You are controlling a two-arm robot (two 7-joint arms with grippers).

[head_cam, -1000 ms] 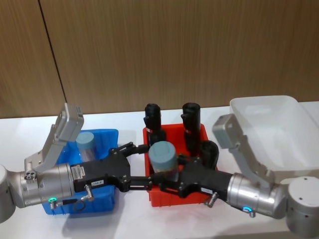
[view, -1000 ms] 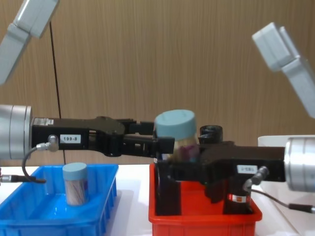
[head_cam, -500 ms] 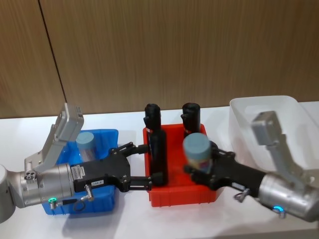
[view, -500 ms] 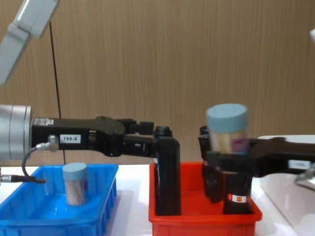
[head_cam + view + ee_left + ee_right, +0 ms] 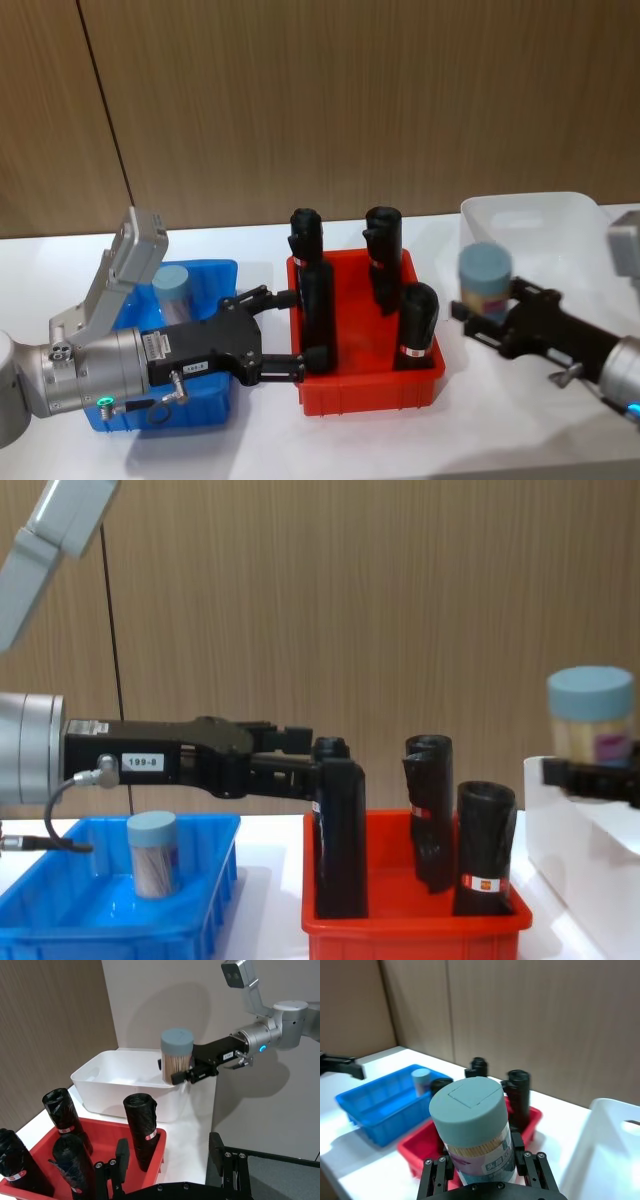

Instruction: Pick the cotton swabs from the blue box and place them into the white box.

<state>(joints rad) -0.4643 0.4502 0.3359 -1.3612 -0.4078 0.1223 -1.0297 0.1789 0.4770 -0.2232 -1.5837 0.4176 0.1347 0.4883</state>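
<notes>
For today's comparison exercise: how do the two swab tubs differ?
The boxed tub rests in the blue box; the held tub is aloft by the white box. The boxed tub is free; the held tub is clamped in the right hand. Both stand upright with pale-blue lids.

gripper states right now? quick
Left gripper: open, holding nothing.
Right gripper: closed on a clear cylindrical cotton swab tub with a pale-blue lid.
</notes>
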